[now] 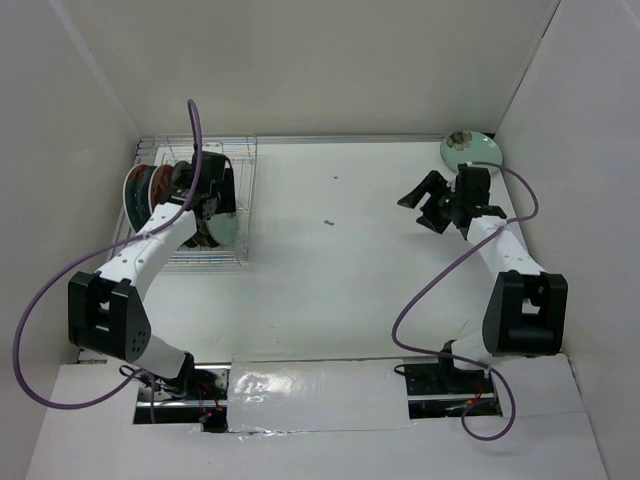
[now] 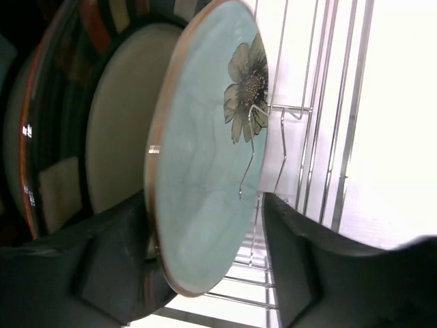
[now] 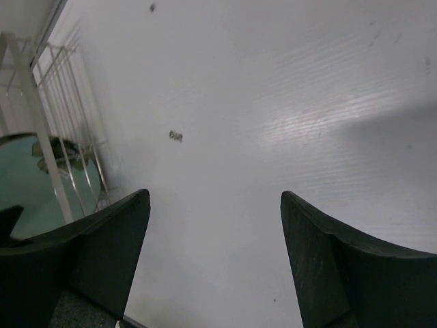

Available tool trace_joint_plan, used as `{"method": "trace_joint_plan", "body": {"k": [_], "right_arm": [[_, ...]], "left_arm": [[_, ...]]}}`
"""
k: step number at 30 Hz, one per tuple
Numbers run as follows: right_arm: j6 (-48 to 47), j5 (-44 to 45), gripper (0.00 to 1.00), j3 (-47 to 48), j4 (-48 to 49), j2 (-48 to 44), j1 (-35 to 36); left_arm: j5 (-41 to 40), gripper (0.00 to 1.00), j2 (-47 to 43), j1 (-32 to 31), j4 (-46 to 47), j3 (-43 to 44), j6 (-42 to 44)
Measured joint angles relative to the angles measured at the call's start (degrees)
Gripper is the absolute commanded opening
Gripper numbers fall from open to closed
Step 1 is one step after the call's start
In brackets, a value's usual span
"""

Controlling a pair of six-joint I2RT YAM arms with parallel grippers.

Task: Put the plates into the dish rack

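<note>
The wire dish rack (image 1: 240,160) stands at the far left with several plates upright in it. A red-rimmed plate (image 1: 135,190) is at its left end. In the left wrist view a pale mint plate with a flower (image 2: 198,171) stands at the front of the row. Behind it are a cream plate (image 2: 119,116) and a red patterned plate (image 2: 68,82). My left gripper (image 1: 213,200) (image 2: 205,205) is open and straddles the mint plate's rim. Its right finger (image 2: 307,273) is clear of the plate. Another mint plate (image 1: 470,148) lies at the far right corner. My right gripper (image 1: 425,205) (image 3: 215,198) is open and empty above the table.
The rack's wires (image 2: 334,137) run just right of the left gripper. The right wrist view shows the rack (image 3: 58,75) and its front mint plate (image 3: 27,178) at far left. A small dark speck (image 1: 328,222) lies mid-table. White walls close in on both sides.
</note>
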Motion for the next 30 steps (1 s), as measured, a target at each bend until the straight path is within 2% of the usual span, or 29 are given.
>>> {"method": "trace_joint_plan", "body": {"k": [2, 5, 9, 14, 21, 30], "right_arm": [[2.0, 2.4, 0.84, -0.1, 1.3, 1.5, -0.9], [4.7, 6.1, 0.85, -0.2, 3.8, 3.7, -2.7], [8.8, 11.6, 0.86, -2.1, 8.3, 4.4, -5.6], [13.4, 16.9, 0.86, -2.9, 13.7, 6.2, -8.6], [18.2, 21.2, 0.86, 1.0, 20.3, 17.0, -11.7], [27.8, 25.7, 0.82, 9.5, 27.1, 31.8, -13.5]], "left_arm": [[0.5, 0.91, 0.0, 0.0, -0.4, 0.7, -0.9], [1.7, 0.99, -0.2, -0.2, -1.1, 2.4, -2.0], [3.1, 1.0, -2.2, -1.9, -2.3, 3.9, -3.2], [6.9, 1.0, -4.4, -7.1, -2.6, 6.7, -4.8], [16.1, 1.0, -5.1, -11.9, -2.6, 7.1, -6.7], [30.5, 1.0, -10.8, -13.2, 2.4, -1.7, -10.8]]}}
